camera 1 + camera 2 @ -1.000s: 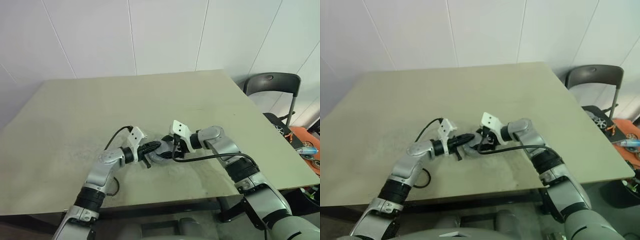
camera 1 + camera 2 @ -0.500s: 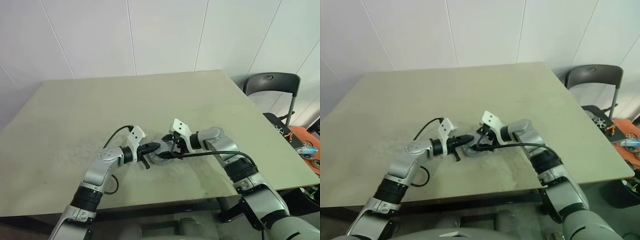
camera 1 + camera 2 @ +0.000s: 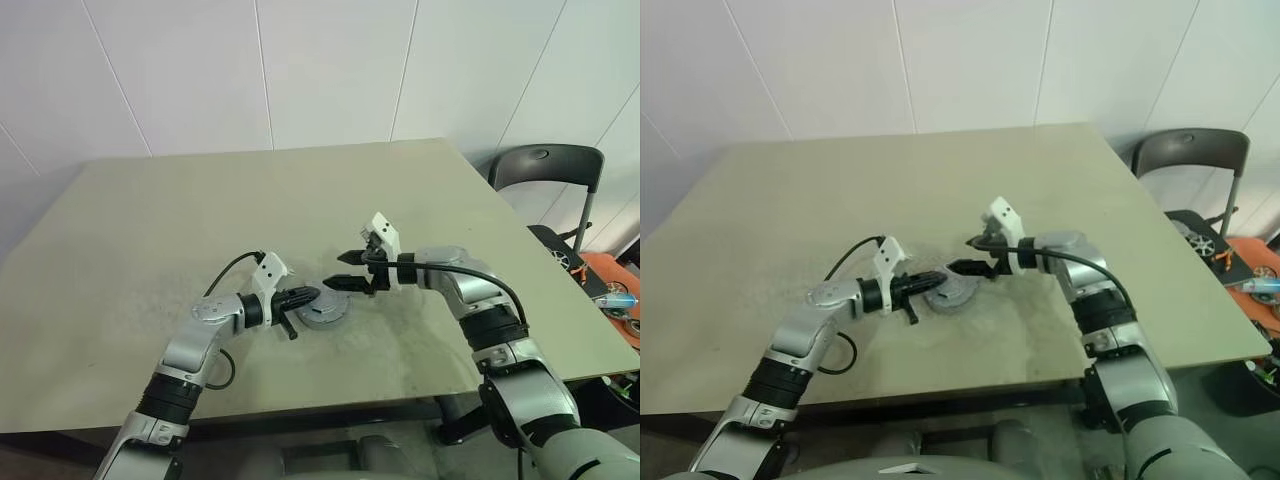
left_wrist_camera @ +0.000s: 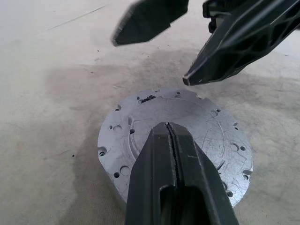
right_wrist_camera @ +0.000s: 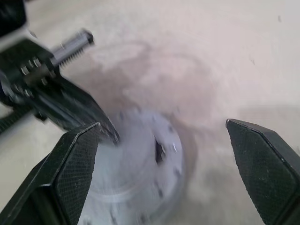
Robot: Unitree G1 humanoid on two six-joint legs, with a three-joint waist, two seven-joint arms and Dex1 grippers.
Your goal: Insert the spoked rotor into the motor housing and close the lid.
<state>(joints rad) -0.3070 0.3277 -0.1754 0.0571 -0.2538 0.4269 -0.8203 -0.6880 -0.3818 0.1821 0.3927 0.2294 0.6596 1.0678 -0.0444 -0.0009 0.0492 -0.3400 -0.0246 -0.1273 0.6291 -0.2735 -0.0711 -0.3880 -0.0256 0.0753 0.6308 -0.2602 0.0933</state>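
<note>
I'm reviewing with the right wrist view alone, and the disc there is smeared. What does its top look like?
Observer: The motor housing is topped by a flat grey face, with small holes round its edge.
Operator: And the left arm?
Observer: The left gripper has its jaws shut, its tip over that face.
Operator: Is the right one clear?
Observer: The right gripper, jaws open, hangs above the housing's far edge, apart from it.

White panelled wall [image 3: 330,70], beige table [image 3: 200,210], black chair [image 3: 545,165]
</note>
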